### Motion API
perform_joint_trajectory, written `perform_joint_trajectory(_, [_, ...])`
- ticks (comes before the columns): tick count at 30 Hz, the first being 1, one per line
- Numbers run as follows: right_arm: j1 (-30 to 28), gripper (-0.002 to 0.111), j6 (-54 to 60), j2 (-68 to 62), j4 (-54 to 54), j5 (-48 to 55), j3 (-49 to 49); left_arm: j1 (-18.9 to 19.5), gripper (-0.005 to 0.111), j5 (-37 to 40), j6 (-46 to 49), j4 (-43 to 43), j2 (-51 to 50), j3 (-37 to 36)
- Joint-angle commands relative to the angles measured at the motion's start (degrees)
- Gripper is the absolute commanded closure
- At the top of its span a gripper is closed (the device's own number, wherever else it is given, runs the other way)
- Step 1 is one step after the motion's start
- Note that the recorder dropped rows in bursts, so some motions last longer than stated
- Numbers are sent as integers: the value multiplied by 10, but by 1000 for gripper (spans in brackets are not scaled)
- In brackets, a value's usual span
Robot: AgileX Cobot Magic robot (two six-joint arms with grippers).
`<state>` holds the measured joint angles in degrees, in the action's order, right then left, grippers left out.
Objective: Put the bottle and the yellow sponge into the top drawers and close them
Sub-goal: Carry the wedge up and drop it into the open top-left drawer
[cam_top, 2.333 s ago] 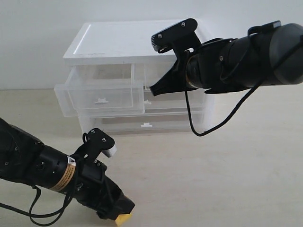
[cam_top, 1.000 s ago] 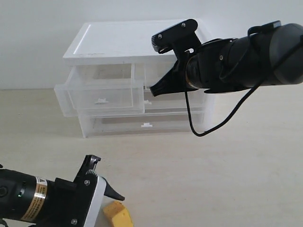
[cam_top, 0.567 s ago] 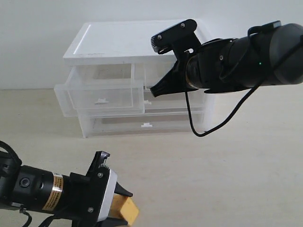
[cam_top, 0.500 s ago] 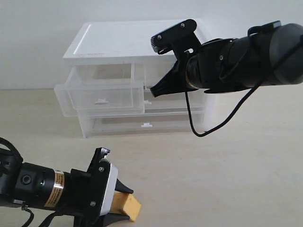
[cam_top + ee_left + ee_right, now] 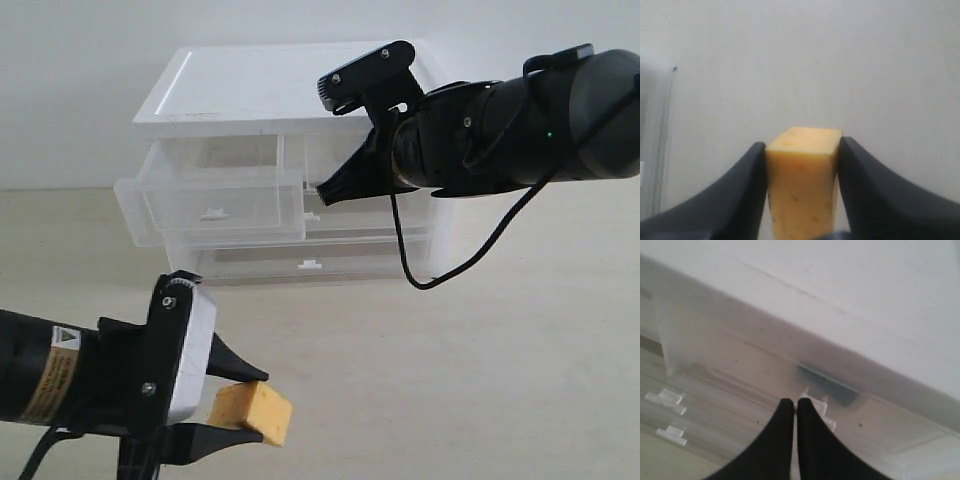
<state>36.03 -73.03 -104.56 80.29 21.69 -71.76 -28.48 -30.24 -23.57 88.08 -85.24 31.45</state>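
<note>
Filmed from the front, slightly above, facing the drawer unit across the worktop; from the left wrist, close along the fingers over that worktop; from the right wrist, nearly against the unit's front.

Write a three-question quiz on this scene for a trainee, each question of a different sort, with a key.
1. True or false: the left gripper is empty.
2. In the exterior view, which top drawer is pulled out? A. left top drawer; B. the right one; C. both.
3. Is the right gripper open or shut?

Key
1. False: it grips the yellow sponge.
2. A.
3. Shut.
</note>
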Motion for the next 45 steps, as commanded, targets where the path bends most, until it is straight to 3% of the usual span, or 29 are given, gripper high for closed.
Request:
perform_joint_trajectory(1, [-1,108,4,0,-5,-2,-2,-2,103,-14,-59,36,90,-29])
perform_joint_trajectory(5, [-1,108,5,0,-6,-2,-2,-2,103,-49,-47,36,180,-39])
perform_joint_trajectory(8, [-1,108,5,0,-6,-2,-2,-2,103,-5,-3,12,252,-39])
perform_joint_trajectory(11, [-1,108,5,0,-6,-5,-2,-2,103,92,139,-112,290,-37])
perform_joint_trajectory(13, [-1,108,3,0,-6,-6,-2,-1,103,129,263,-244,294,-27])
perform_joint_trajectory(15, [-1,108,3,0,-8,-7,-2,-1,103,110,376,-339,292,-17])
perform_joint_trajectory(18, [-1,108,5,0,-13,-7,-2,-1,103,57,491,-412,281,-6])
perform_joint_trajectory(23, [-1,108,5,0,-12,-9,-2,10,103,80,606,-541,198,56])
perform_joint_trajectory(32, [-1,108,6,0,-14,-9,-2,58,103,2,591,-582,34,150])
perform_joint_trajectory(41, [-1,108,6,0,-16,-21,-2,66,103,32,549,-557,13,151])
perform_joint_trajectory(45, [-1,108,6,0,-18,-21,-2,66,102,15,480,-557,13,151])
